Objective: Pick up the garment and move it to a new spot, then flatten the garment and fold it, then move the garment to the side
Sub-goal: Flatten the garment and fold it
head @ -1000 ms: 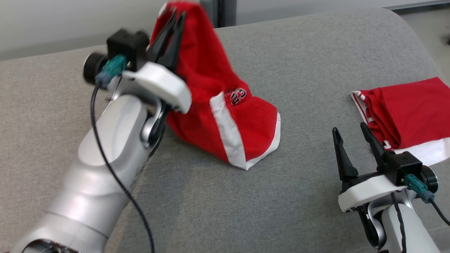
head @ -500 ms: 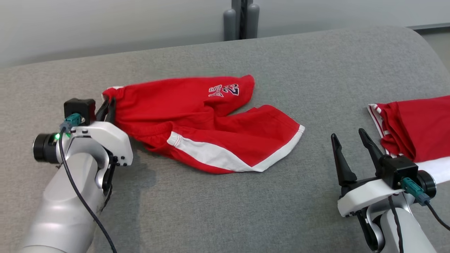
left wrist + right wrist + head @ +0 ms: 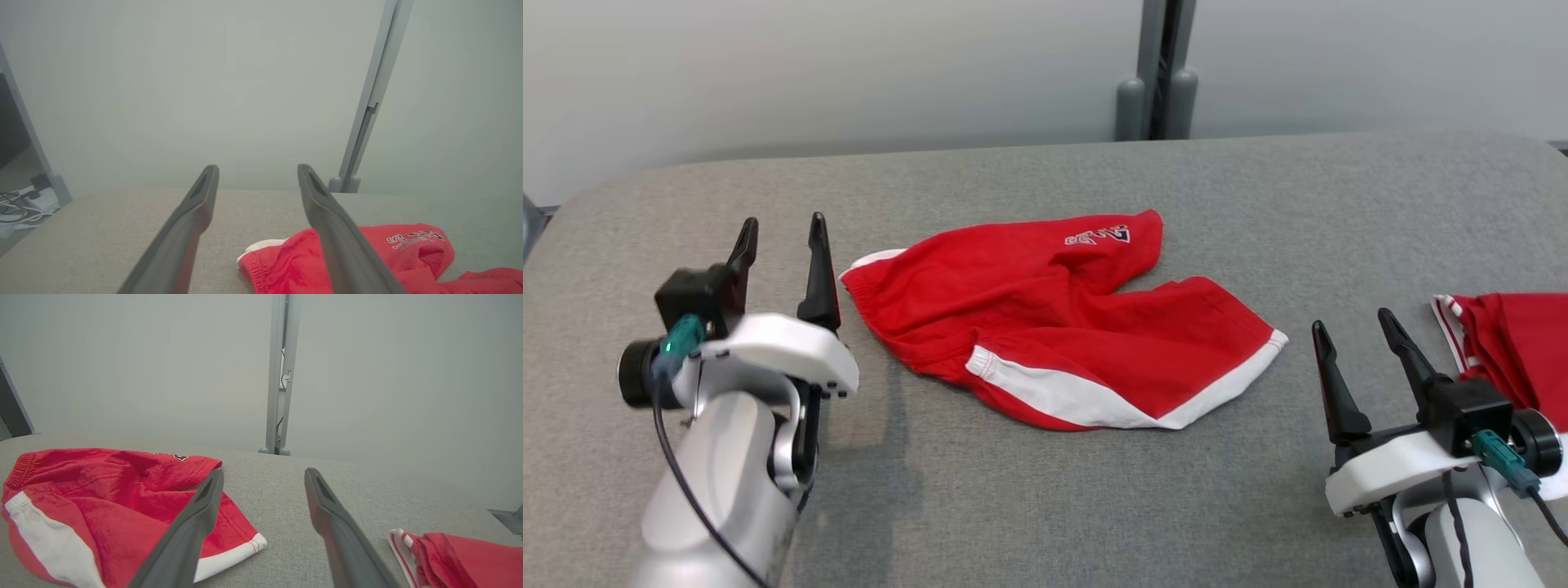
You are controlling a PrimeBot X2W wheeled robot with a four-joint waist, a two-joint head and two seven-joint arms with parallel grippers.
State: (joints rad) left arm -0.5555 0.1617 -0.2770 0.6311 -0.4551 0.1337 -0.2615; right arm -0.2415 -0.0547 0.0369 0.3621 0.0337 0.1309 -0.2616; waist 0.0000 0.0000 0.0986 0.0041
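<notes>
The red shorts (image 3: 1054, 327) lie rumpled on the grey table (image 3: 1013, 490) between the left gripper (image 3: 783, 222) and right gripper (image 3: 1352, 321), both spread open and empty, so flattening, folding and shifting aside remain.

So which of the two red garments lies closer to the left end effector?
The red shorts with lettering on one leg; their waistband lies beside the left end effector. The other red garment sits past the right end effector.

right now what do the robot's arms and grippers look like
Both arms are silver-grey with white wrist shells. The left gripper and right gripper each have two long, tapered dark fingers, a black camera block, a teal connector and a black cable.
</notes>
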